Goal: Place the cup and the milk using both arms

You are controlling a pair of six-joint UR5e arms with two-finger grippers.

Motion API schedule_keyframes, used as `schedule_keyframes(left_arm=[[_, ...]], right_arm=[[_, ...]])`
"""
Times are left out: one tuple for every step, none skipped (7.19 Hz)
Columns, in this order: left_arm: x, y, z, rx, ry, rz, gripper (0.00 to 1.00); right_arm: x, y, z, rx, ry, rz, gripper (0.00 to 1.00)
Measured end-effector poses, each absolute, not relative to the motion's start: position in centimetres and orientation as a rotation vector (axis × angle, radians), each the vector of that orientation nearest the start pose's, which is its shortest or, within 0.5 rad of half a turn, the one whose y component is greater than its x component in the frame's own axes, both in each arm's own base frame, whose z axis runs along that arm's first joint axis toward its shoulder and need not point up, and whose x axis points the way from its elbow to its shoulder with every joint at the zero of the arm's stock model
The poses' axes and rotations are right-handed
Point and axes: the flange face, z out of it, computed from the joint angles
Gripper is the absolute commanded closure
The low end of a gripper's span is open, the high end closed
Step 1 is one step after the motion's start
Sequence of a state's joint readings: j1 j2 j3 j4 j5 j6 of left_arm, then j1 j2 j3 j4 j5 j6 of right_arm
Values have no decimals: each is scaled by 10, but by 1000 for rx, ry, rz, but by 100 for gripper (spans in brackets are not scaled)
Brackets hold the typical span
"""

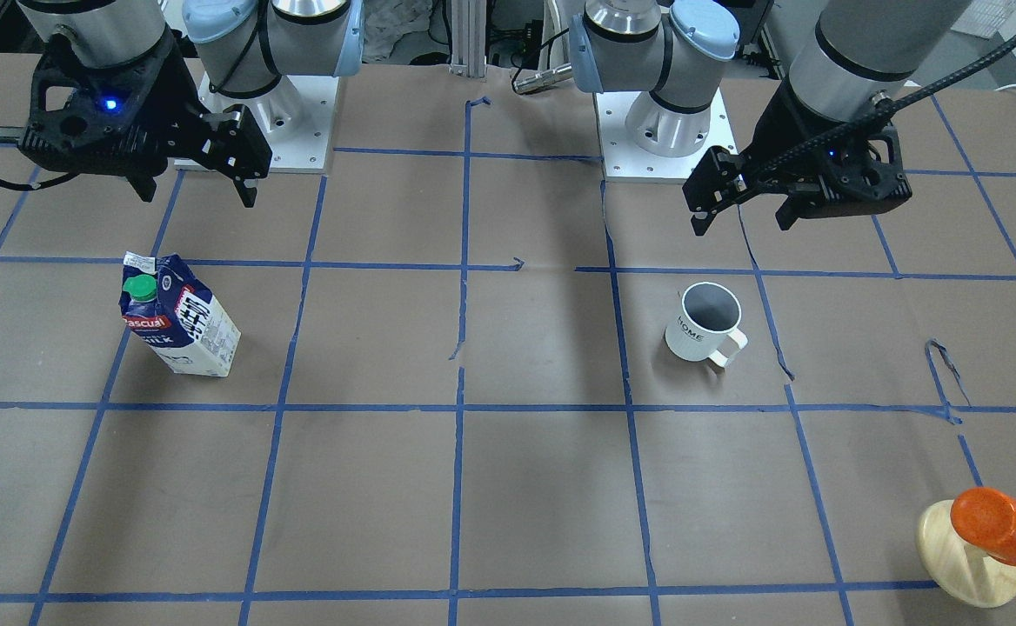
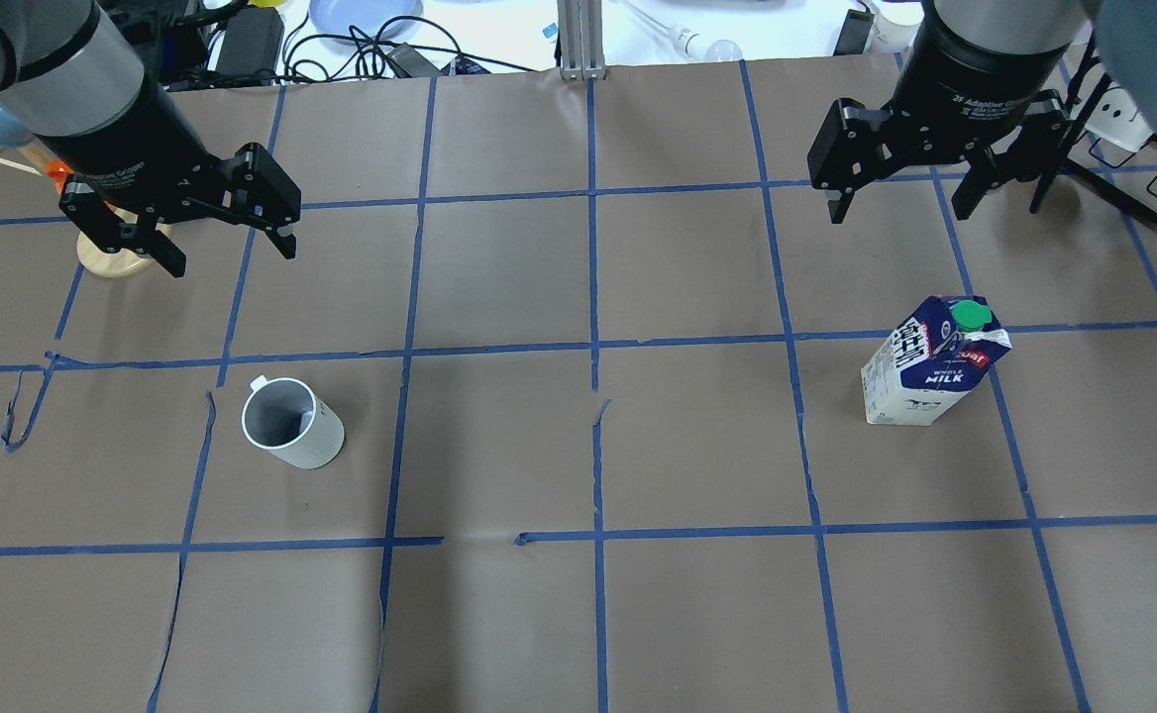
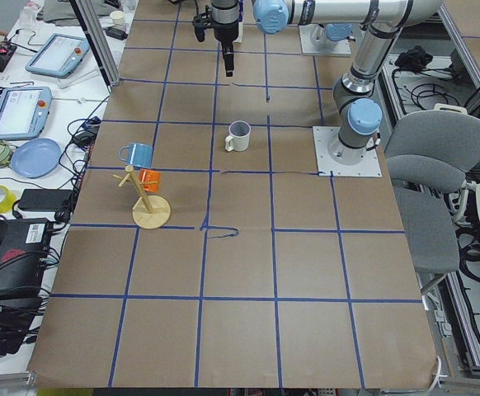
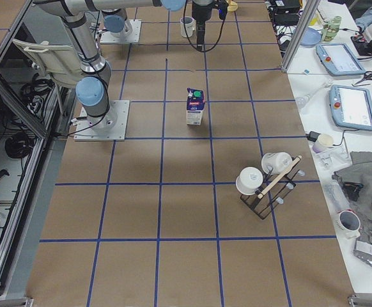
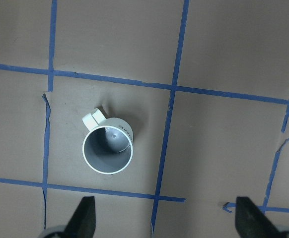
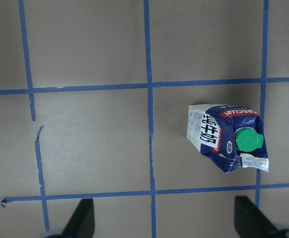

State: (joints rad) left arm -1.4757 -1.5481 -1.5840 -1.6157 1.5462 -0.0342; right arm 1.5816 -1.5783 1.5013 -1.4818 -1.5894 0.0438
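— Started at the left gripper (image 2: 232,255)?
— Yes. Found it hanging above the table (image 2: 499,634), black fingers (image 5: 85,218) spread wide apart, clasping nothing.
— And beneath?
— Spotted the cup (image 5: 108,151) standing on that table, upright, mouth up, well clear of both fingertips. Looked straight down into it from the wrist view and saw only its dark grey bottom. Noted the handle (image 5: 93,118) on the side away from the fingertips.
— Checked the right gripper (image 2: 900,210) too?
— Did. Caught it likewise raised, fingers parted, gripping nothing. Found the milk (image 6: 224,136) standing upright on the table on that same side, apart from the fingers, green cap (image 6: 248,140) seated on its gable top. Could not tell anything of what lay inside the carton.
— Stood far from the cup?
— Well apart, with blue tape lines (image 2: 593,248) crossing the stretch between.
— Anything farther out?
— Picked out a pale wooden stand (image 1: 969,556) near the table's edge on the left arm's side, carrying an orange cup (image 1: 999,520) and, in the left side view, a blue cup (image 3: 137,153) as well. Could not see into either. Beyond the milk, toward the table's right end, made out a black rack (image 4: 263,198) bearing white cups (image 4: 248,180). Too small there to judge their insides.
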Motion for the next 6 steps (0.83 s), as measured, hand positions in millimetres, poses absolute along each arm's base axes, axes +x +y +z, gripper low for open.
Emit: schedule_keyframes(left_arm=[[-90,-489,487,-203,3160,59,0],[-89,-490,485,-204,3159,67,0],[-86,-493,481,-212,3158,78,0],[-81,-499,471,-226,3158,94,0],[-73,-504,452,-252,3156,107,0],[-62,-505,425,-292,3154,111,0]], right_arm=[[137,-485,517,52,3159,19,0],[137,-485,516,52,3158,21,0],[137,-484,515,52,3157,23,0],[137,-484,515,52,3157,25,0],[137,-484,515,52,3156,26,0],[138,-484,514,52,3156,28,0]])
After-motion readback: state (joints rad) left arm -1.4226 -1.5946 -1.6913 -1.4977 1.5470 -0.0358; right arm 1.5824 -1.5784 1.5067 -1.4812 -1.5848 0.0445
